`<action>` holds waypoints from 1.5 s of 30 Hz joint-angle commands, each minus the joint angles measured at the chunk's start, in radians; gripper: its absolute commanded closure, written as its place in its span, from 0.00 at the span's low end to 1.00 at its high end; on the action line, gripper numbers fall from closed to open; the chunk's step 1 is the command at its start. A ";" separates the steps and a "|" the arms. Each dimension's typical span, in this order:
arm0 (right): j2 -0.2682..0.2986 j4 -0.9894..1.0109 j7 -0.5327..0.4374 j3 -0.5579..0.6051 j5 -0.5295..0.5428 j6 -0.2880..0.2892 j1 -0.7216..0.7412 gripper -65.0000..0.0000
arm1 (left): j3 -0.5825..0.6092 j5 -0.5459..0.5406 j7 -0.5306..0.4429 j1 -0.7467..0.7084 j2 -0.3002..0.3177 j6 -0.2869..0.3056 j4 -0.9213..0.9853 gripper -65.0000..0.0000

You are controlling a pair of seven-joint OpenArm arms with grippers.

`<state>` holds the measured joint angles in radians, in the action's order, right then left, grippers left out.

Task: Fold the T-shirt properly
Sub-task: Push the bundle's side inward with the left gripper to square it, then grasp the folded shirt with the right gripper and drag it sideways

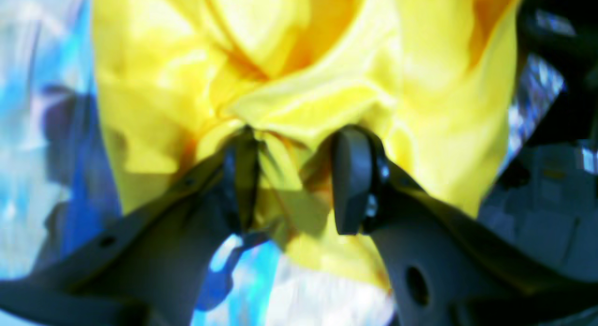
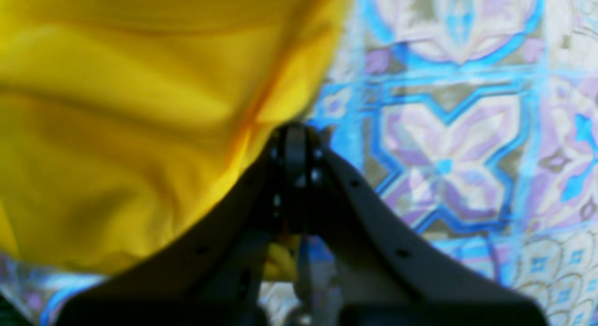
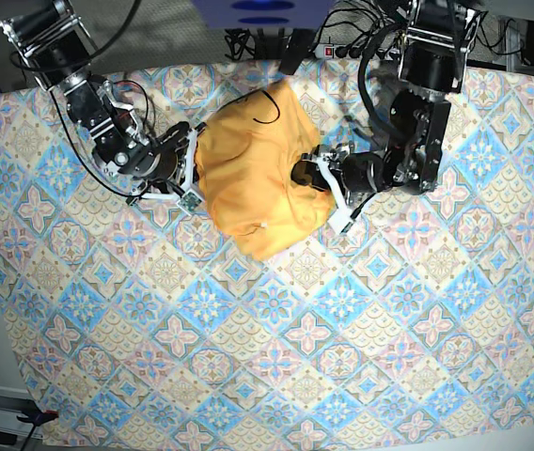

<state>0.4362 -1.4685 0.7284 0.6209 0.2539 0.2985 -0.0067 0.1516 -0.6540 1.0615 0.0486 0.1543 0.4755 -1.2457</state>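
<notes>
both grippers sit at the t-shirt (image 3: 253,178), bunched on the desk (image 3: 361,357): left gripper (image 1: 294,176) pinches a fold, right gripper (image 2: 294,144) is closed on its edge. folding looks barely begun; nothing lies flat.

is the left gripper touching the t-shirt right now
Touching. The left wrist view shows the left gripper with yellow T-shirt fabric bunched between its two pads.
</notes>
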 commanded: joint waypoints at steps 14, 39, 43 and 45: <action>0.077 -0.211 0.044 -0.016 0.005 0.005 -0.057 1.00 | -0.007 0.132 0.004 0.156 -0.094 -0.010 0.050 0.61; -0.043 -0.409 0.056 0.262 0.006 0.005 -0.009 1.00 | -0.340 0.130 0.098 -0.253 0.011 -0.005 -0.464 0.61; -0.107 -0.387 0.102 0.294 0.006 0.005 0.009 0.99 | -0.346 0.082 0.098 -0.269 0.015 -0.005 -0.464 0.61; -0.122 -0.367 0.112 0.293 0.006 0.005 0.009 0.99 | -0.346 0.053 0.098 -0.270 0.017 -0.007 -0.466 0.61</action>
<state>0.3145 -1.8206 0.8566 0.9184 0.2577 0.3023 -0.0109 -0.1894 -0.5858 1.1706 -0.2287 0.1627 0.4683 -1.6924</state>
